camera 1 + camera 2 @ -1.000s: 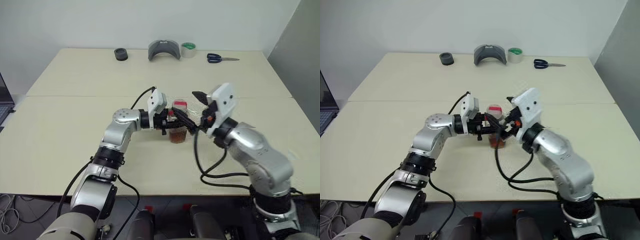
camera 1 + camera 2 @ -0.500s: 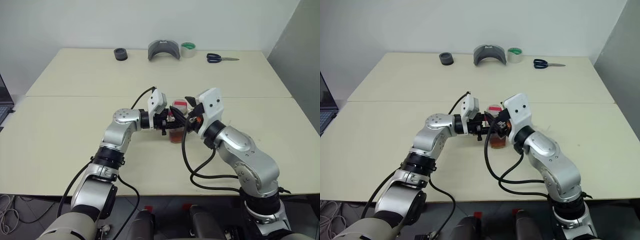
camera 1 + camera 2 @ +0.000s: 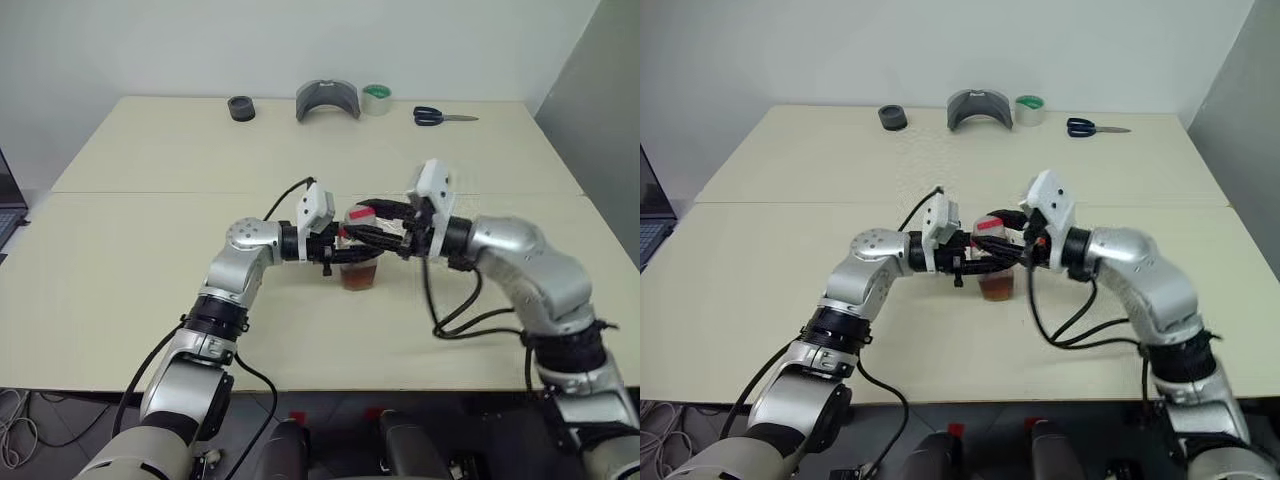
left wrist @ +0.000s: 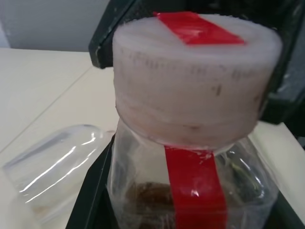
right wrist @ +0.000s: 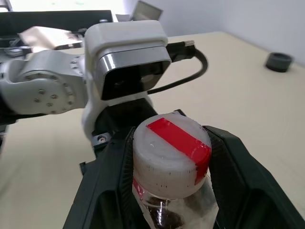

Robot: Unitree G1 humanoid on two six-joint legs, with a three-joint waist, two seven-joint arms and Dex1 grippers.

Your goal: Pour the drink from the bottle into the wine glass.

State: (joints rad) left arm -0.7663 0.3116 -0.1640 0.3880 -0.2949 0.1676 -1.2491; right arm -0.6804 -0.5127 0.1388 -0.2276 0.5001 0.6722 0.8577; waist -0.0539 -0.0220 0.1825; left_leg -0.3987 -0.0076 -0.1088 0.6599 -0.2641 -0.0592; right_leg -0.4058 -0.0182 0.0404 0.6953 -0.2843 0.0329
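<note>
The bottle (image 3: 358, 262) was held upright above the desk (image 3: 150, 250) mid-scene, its body clenched by the left hand (image 3: 345, 246). Its cap (image 5: 170, 148) was straddled, still screwed on, by the right hand (image 5: 171, 167), whose grip could not be told. Uncapping and pouring remained undone.

Silver arms; white wrist housings; black cables; black-fingered left claw (image 3: 352, 247).

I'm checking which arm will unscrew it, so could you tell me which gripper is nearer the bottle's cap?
Right. The right gripper has a finger on each side of the cap; the left gripper is shut on the bottle below it.
</note>
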